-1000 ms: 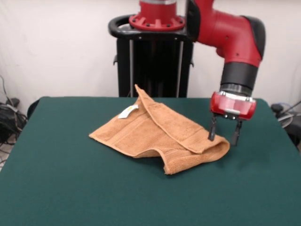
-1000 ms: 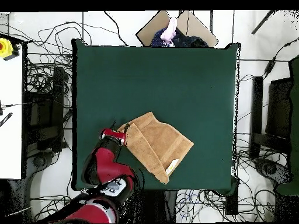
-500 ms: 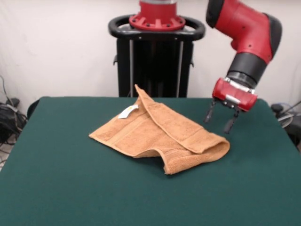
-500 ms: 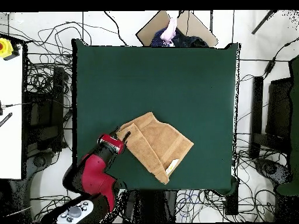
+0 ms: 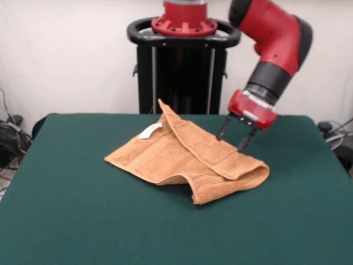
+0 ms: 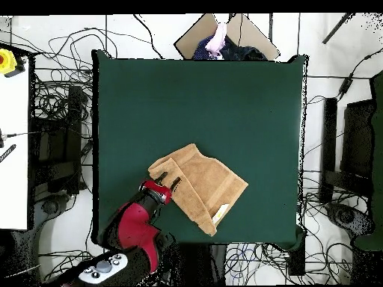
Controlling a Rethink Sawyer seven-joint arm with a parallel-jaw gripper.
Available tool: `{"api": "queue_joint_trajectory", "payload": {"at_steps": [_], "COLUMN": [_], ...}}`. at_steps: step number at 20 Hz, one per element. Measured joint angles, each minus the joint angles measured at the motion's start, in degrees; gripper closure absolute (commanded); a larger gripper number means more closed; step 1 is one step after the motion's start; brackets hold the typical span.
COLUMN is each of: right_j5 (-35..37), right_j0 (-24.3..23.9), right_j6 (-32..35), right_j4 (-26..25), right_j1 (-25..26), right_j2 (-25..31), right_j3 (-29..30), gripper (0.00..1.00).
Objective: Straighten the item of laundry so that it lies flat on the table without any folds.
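Observation:
The orange-tan towel [image 5: 182, 160] lies folded on the green table [image 5: 83, 221], with one flap doubled over along its far side and a white tag [image 5: 150, 131] showing. In the overhead view the towel [image 6: 202, 183] is near the robot's edge of the table [image 6: 202, 97]. My gripper [image 5: 232, 138] hangs tilted just above the folded flap's far right edge, fingers apart and empty. From overhead the gripper [image 6: 169, 180] sits over the towel's left fold.
The black pedestal [image 5: 182, 72] stands behind the table's far edge. Cables [image 6: 45, 112] lie on the floor around the table. A cardboard piece and cloth [image 6: 224, 37] sit beyond the far edge in the overhead view.
The gripper rose from beside the towel's right end, tilted, and moved left toward the pedestal side, now over the folded flap. The towel has not moved.

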State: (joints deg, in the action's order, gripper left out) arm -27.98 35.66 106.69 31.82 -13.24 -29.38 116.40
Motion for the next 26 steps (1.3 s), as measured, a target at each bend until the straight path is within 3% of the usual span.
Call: {"api": "queue_joint_trajectory", "payload": {"at_steps": [3,10,13,18,20,22,26], "right_j5": [-0.2,-0.4,-0.4,0.3,2.3,3.8,5.2], "right_j0": [-4.1,-6.5,-9.7,-19.7,-26.9,-30.3,-32.7], "right_j6": [0.0,0.0,0.0,0.0,0.0,0.0,0.0], "right_j4": [-5.4,-8.6,-13.6,-25.3,-32.0,-34.7,-36.3], "right_j1": [0.6,0.4,-1.3,-4.9,-6.7,-7.5,-8.5], "right_j2": [0.0,0.0,1.9,9.2,14.8,17.6,20.0], "right_j3": [0.0,-0.1,-0.1,-0.2,-0.3,-0.4,-0.7], "gripper": [0.00,0.00,0.00,0.00,0.00,0.00,0.00]}}
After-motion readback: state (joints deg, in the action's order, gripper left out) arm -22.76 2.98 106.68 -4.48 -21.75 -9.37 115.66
